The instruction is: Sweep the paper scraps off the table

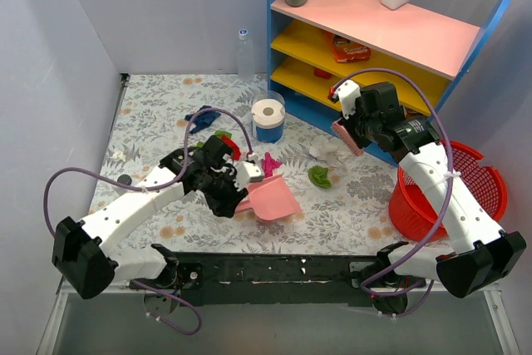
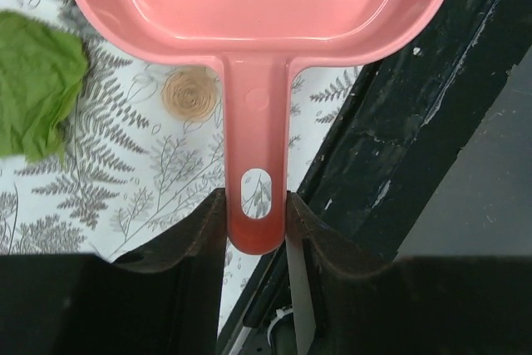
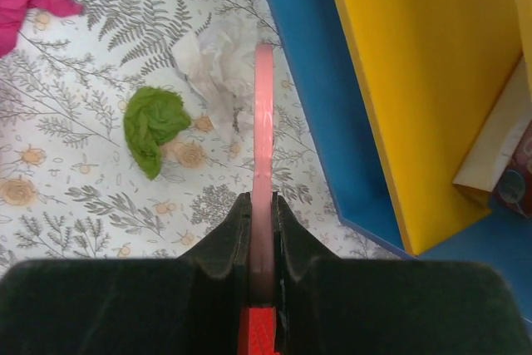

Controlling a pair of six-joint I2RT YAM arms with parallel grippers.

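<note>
The left hand (image 2: 255, 202) is closed on the stiff handle of a smooth pink plastic dustpan (image 2: 258, 6). The right hand (image 3: 262, 202) pinches a thin pink brush (image 3: 263, 106). Just ahead of the right hand, a green scrap (image 3: 154, 126) and a whitish scrap (image 3: 214, 64) lie crumpled on the flowered cloth of the desk (image 3: 83, 205). I think they are soft and very light, so better pushed than gripped.

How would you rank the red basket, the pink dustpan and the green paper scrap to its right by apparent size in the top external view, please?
1. red basket
2. pink dustpan
3. green paper scrap, clearly the smallest
</note>
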